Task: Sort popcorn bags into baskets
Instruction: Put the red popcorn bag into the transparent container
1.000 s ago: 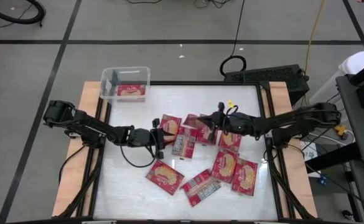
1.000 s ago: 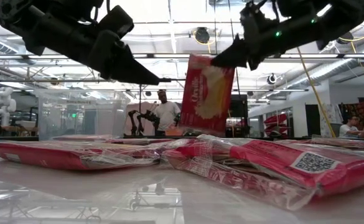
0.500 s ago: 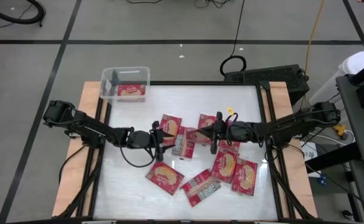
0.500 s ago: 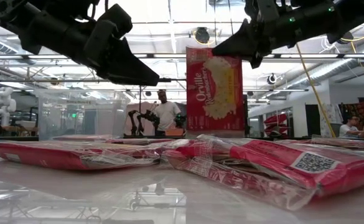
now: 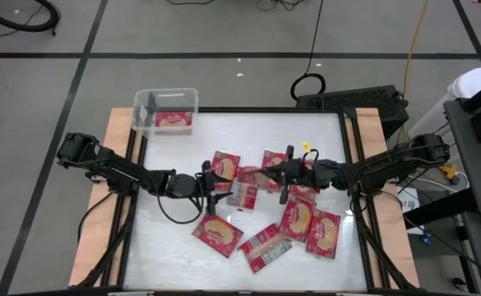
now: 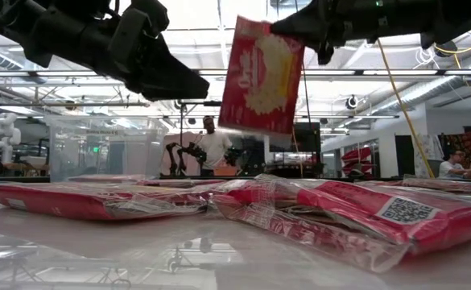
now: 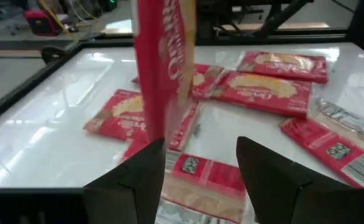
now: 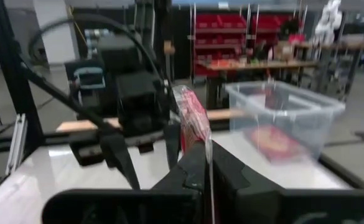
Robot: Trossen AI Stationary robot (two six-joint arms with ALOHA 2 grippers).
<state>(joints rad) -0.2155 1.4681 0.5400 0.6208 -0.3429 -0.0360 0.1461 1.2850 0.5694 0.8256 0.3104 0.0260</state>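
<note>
The right claw (image 6: 320, 36) pinches a red popcorn bag (image 6: 259, 76) by its top edge, hanging above the tabletop (image 5: 174, 148) centre; the left claw (image 7: 197, 165) stands wide beside it; other packets (image 5: 298, 222) lie scattered; the clear basket (image 5: 166, 111) sits at the far left corner.

Bright overhead ceiling lights glare off the glossy white tabletop (image 5: 174, 131), strongest toward its centre. The hanging red popcorn packet (image 7: 163, 68) blurs close to the left wrist camera.
</note>
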